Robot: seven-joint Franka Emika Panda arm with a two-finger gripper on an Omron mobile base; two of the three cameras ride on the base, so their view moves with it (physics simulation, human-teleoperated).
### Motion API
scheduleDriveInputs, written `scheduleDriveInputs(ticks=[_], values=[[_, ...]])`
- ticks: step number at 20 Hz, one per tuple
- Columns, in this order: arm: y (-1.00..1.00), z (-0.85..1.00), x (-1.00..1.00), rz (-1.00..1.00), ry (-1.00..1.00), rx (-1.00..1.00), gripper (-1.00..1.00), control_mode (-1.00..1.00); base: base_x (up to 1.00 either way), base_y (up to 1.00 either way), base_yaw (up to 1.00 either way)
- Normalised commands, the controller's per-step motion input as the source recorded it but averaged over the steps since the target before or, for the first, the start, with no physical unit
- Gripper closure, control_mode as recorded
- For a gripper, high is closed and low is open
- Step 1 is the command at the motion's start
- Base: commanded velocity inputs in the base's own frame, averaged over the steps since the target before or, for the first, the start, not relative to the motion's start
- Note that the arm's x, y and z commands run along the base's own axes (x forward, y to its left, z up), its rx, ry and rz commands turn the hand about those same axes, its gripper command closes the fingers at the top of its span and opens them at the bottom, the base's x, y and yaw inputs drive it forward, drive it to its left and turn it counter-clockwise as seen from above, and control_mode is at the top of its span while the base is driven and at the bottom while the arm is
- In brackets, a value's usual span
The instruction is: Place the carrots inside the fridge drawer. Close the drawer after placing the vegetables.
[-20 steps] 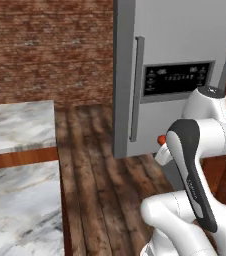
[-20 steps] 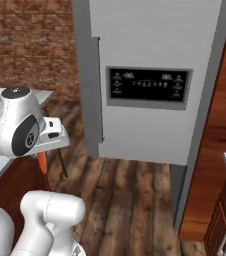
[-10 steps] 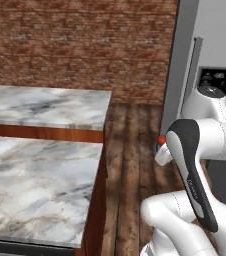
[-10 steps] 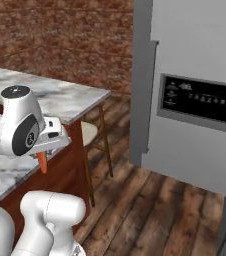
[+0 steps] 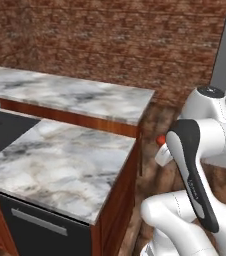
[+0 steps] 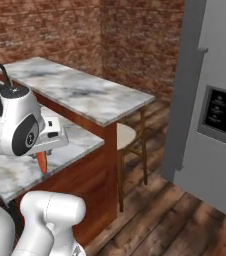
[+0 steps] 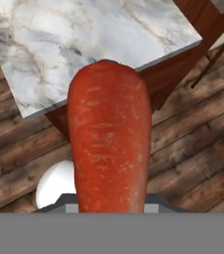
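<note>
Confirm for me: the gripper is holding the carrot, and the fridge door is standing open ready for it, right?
Yes. The gripper does hold the carrot, which hangs point down below the hand in the right base view. And that same view shows the fridge with its door open, the handle and control panel facing the room. The door is already open.

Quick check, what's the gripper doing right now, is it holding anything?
Gripper: closed on the carrot, which hangs point-down from it beside the marble counter.
</note>
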Motion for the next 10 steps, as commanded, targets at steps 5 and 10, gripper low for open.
scheduleDriveInputs(ticks=[5, 10], values=[[0.00, 0.00, 0.00, 0.00, 0.00, 0.00, 1.00, 1.00, 0.20, -0.01, 0.24], [0.00, 0.00, 0.00, 0.00, 0.00, 0.00, 1.00, 1.00, -0.28, 0.13, 0.54]])
